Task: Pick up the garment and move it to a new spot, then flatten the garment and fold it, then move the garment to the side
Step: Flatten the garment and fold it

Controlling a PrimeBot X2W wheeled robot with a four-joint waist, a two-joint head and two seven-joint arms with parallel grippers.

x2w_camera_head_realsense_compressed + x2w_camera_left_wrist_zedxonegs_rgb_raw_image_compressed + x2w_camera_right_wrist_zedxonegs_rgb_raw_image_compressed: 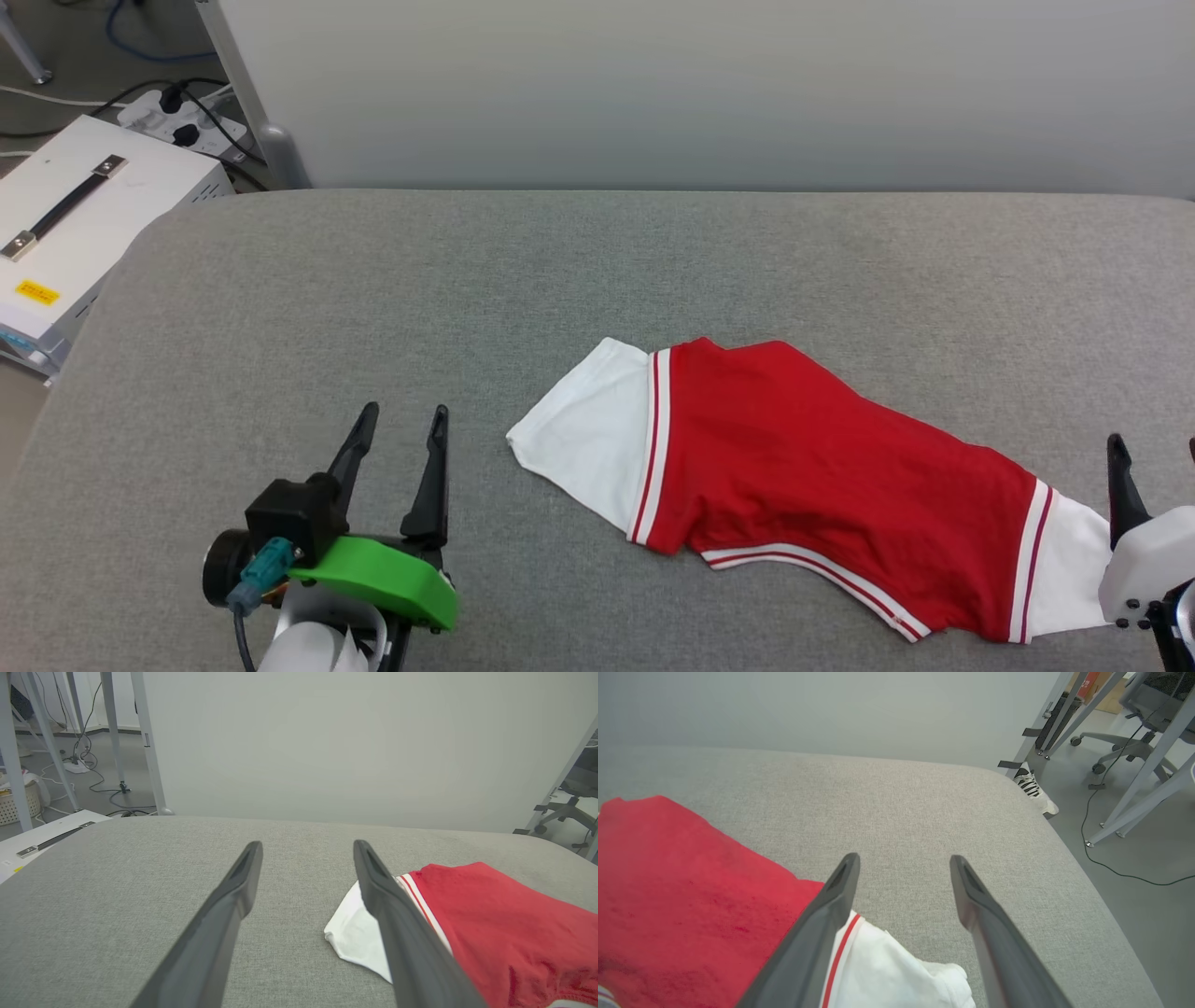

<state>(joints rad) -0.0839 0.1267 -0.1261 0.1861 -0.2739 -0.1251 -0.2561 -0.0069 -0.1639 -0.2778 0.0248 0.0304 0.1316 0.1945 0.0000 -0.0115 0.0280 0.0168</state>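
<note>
Grey cushion (373, 280) spreads wide beyond and left of the garment (822, 467); left claw (406, 411) and right claw (904, 858) both stand spread.

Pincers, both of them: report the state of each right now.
Left pincer: open, empty, beside the garment's white sleeve.
Right pincer: open, gripping nothing; the garment's other white sleeve lies under it.

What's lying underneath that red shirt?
The garment rests on the grey cushioned surface, which shows around it. Whatever lies beneath the cloth itself is covered.
</note>
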